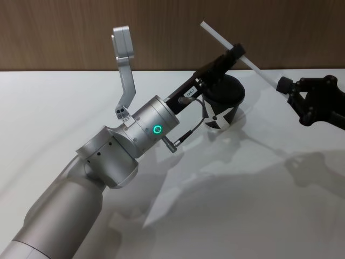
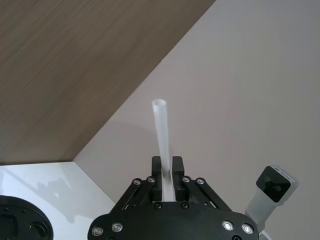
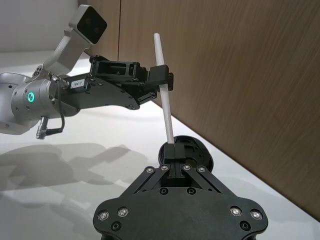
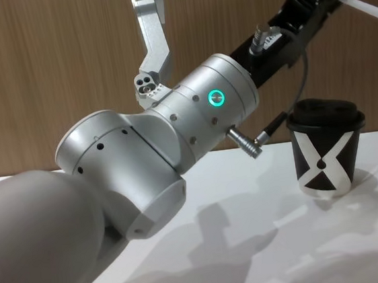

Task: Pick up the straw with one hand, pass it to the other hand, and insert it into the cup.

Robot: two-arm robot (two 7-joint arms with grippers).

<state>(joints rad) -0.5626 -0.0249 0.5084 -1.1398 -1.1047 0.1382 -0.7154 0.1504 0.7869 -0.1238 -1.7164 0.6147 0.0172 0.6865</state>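
Note:
The white straw hangs slanted in the air above the black cup, which stands upright with its white X and domed lid on the table. My left gripper is shut on the straw near its middle, seen close in the left wrist view with the straw sticking out between the fingers. My right gripper meets the straw's lower end from the right. In the right wrist view its fingers close on that end of the straw, with the cup just behind.
The white table stretches wide in front of the cup. A wooden wall runs along its far edge. My left arm crosses the table diagonally, its wrist camera bracket sticking up.

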